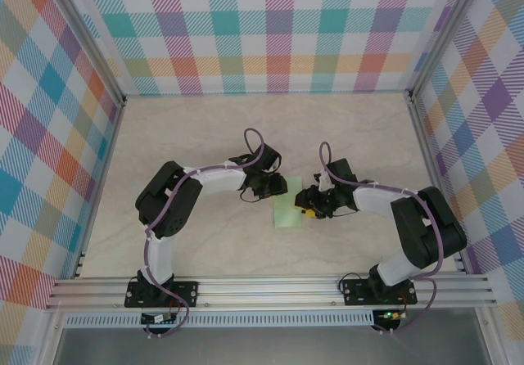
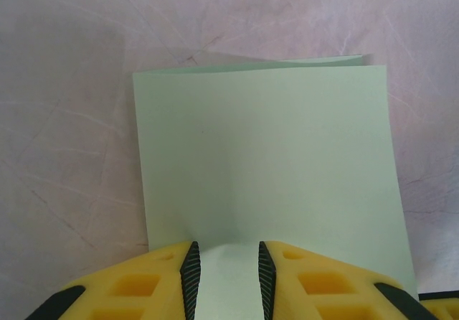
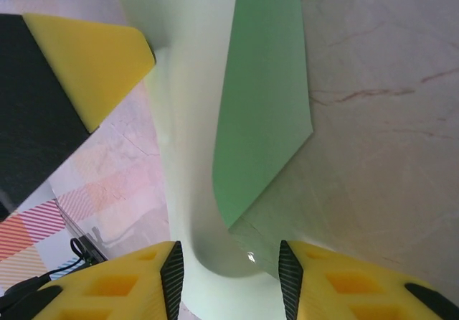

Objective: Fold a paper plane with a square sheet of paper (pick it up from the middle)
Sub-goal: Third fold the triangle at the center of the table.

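Square sheet of paper [image 1: 286, 212]: pale mint green, on the marbled tabletop [image 1: 205, 136] at mid-table, in the gap between the two arms. From above it reads as a small upright rectangle, narrower than a square. Most of its right edge is covered by the right gripper [image 1: 309, 203].

Left gripper [image 1: 278, 187]: sits at the sheet's upper left corner. In the left wrist view its jaws stand partly spread. The paper runs on through the gap between the black pads [image 2: 192, 273]. A faint ridge shows in the paper there. The rest of the sheet lies flat on the table beyond the tips. A second layer peeks out along the far edge, so the sheet is doubled over. The nearest strip of paper is cut off by the yellow fingers. Cannot tell whether the tips press on it.

Right gripper, wrist view: jaws partly spread. A bowed curl of the paper fills the gap from pad to pad. From there the sheet rises off the table as a pale curved band, with a darker green face [image 3: 265, 83] beside it ending in a free corner. Cannot tell whether the pads squeeze the curl or merely flank it. The contact is at the frame's bottom edge and the paper is cut off there.

A yellow finger of the left gripper [image 3: 86, 58] shows at upper left of that view, its corner at the pale band. Touching or just beside: not clear.
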You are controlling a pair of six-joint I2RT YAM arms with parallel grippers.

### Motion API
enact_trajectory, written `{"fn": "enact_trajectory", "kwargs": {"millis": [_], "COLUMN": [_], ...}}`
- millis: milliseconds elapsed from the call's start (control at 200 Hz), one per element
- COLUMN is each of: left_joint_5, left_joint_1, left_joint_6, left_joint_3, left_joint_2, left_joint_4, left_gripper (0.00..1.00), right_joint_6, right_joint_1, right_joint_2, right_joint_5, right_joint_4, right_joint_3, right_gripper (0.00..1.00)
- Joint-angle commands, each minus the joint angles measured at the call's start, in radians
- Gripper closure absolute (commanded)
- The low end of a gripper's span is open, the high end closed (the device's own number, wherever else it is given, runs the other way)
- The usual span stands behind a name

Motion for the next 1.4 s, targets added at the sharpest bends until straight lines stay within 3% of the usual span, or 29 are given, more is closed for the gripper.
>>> {"fn": "enact_trajectory", "kwargs": {"millis": [0,215,305,435,535,635,840,1000,1240,1395], "left_joint_5": [-0.014,-0.018,-0.020,-0.015,-0.011,0.001,-0.028,-0.172,-0.485,-0.554], "left_joint_1": [-0.009,-0.009,-0.008,-0.009,-0.009,-0.009,-0.039,-0.176,-0.404,-0.467], "left_joint_6": [0.027,0.032,0.031,0.036,0.071,0.129,0.212,0.359,0.486,0.515], "left_joint_3": [0.002,-0.005,-0.006,-0.008,-0.008,-0.032,-0.139,-0.169,-0.138,-0.131], "left_joint_2": [0.012,0.010,0.009,-0.001,-0.027,-0.090,-0.286,-0.364,-0.298,-0.262], "left_joint_4": [-0.034,-0.062,-0.066,-0.060,-0.063,-0.059,-0.008,-0.083,-0.153,-0.128], "left_gripper": [0.69,0.69,0.69,0.68,0.66,0.60,0.43,0.35,0.32,0.31], "right_joint_6": [-0.027,-0.063,-0.064,-0.079,-0.076,-0.061,-0.031,-0.011,-0.013,-0.013], "right_joint_1": [-0.001,-0.024,-0.038,-0.042,-0.053,-0.059,-0.059,-0.059,-0.059,-0.059], "right_joint_2": [0.024,0.044,0.057,0.084,0.116,0.136,0.131,0.123,0.128,0.125], "right_joint_5": [-0.015,0.019,-0.043,-0.045,-0.053,-0.085,-0.107,-0.114,-0.122,-0.123], "right_joint_4": [0.033,-0.015,0.024,-0.003,-0.004,0.009,0.004,-0.011,-0.052,-0.060], "right_joint_3": [0.036,0.075,0.070,0.089,0.095,0.099,0.105,0.113,0.137,0.135], "right_gripper": [0.57,0.53,0.54,0.60,0.72,0.81,0.89,0.88,0.88,0.87]}}
